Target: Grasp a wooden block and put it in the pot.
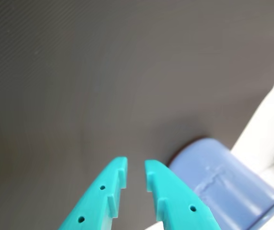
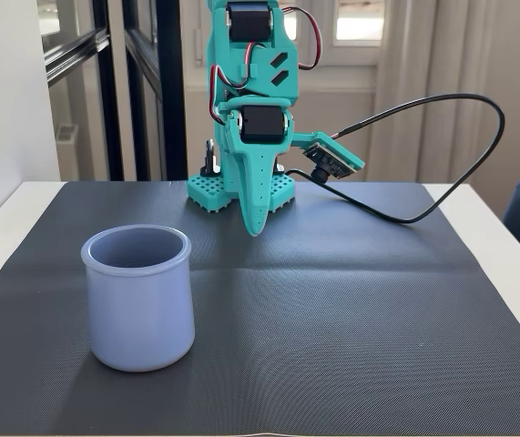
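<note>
The pot [image 2: 138, 296] is pale lavender-blue and stands upright on the left front of the dark mat. It also shows at the lower right of the wrist view [image 1: 223, 191]. My teal gripper [image 2: 255, 223] hangs point-down at the back of the mat, near the arm's base, well behind and right of the pot. In the wrist view the gripper [image 1: 136, 165] has its fingertips a narrow gap apart with nothing between them. No wooden block shows in either view.
A dark ribbed mat [image 2: 351, 309] covers the white table [image 2: 514, 264]. A black cable [image 2: 423, 214] loops from the wrist camera over the mat's back right. The arm's base [image 2: 212, 191] sits at the mat's far edge.
</note>
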`<act>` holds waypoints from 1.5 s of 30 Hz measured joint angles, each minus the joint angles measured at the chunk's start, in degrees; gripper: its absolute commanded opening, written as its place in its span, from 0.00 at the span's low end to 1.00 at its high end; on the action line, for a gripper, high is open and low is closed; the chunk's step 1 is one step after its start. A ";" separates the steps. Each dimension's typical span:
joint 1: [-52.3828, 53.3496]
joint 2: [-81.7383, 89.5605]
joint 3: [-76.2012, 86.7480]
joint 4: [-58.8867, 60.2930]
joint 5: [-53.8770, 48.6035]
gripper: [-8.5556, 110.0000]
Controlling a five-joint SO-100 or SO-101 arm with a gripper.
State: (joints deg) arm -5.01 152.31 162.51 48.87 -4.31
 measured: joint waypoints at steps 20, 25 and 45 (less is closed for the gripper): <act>6.15 41.13 13.27 13.89 5.62 0.11; 6.33 41.66 13.71 14.41 5.62 0.11; 6.33 42.01 13.71 14.41 5.62 0.11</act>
State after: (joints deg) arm 1.32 194.33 176.22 63.28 1.32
